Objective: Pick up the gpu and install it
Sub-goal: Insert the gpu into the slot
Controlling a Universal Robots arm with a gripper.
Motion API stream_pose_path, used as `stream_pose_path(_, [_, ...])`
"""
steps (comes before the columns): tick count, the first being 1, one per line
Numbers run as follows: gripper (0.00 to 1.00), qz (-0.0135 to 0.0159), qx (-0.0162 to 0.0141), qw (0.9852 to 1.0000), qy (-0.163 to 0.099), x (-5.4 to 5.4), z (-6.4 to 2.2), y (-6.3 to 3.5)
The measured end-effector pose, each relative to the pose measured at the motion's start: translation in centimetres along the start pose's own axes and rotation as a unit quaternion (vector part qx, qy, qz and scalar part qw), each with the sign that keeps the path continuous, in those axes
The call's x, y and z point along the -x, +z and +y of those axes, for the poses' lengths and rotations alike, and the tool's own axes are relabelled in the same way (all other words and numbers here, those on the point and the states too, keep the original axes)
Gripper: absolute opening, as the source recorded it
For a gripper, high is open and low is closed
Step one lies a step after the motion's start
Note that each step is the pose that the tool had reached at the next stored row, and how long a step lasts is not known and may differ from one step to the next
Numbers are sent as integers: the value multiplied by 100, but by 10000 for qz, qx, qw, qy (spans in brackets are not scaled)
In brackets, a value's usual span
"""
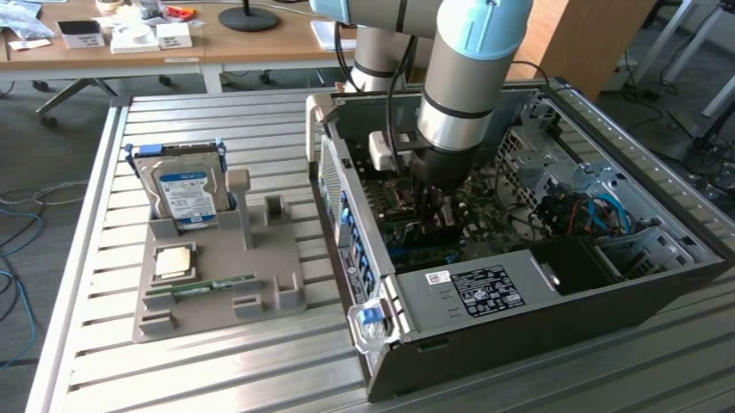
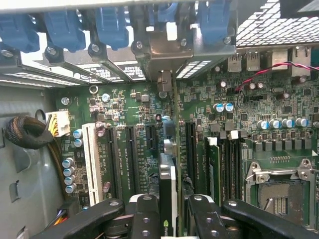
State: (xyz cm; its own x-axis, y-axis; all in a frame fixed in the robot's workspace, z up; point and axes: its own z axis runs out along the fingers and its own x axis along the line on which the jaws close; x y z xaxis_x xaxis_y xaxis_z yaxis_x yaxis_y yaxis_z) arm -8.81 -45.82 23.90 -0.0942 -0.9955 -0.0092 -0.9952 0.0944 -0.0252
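Note:
In the wrist view the gpu (image 2: 167, 186) appears edge-on, a thin dark card standing upright over the green motherboard (image 2: 124, 104). My gripper (image 2: 172, 211) is shut on it, with a black finger (image 2: 144, 211) on each side. The card's metal bracket (image 2: 167, 50) reaches the rear slot openings of the case. Whether the card sits fully in its slot cannot be told. In the exterior view the gripper (image 1: 436, 219) reaches straight down into the open computer case (image 1: 344, 185), low over the board, and the arm hides most of the card.
Blue slot latches (image 2: 109, 25) line the case's rear wall. Nearby are black expansion slots (image 2: 130, 154), an open CPU socket (image 2: 279, 194) and a bundled cable (image 2: 27, 132). Outside the case, a grey holder (image 1: 219, 275) carries a hard drive (image 1: 184, 194), a chip (image 1: 175, 261) and a memory stick (image 1: 213, 286).

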Motion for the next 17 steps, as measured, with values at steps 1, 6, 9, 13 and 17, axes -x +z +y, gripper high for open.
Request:
stream_pose_path(1, [27,1,0,10000,-1,0,0,0])
stream_pose_path(6, [27,3,1,10000,0,0,2,-2])
stream_pose_path(9, [27,-1,7,10000,6,0,7,0])
stream_pose_path(13, [33,2,1,10000,0,-1,2,-2])
stream_pose_path(17, [40,2,1,10000,0,-1,2,-2])
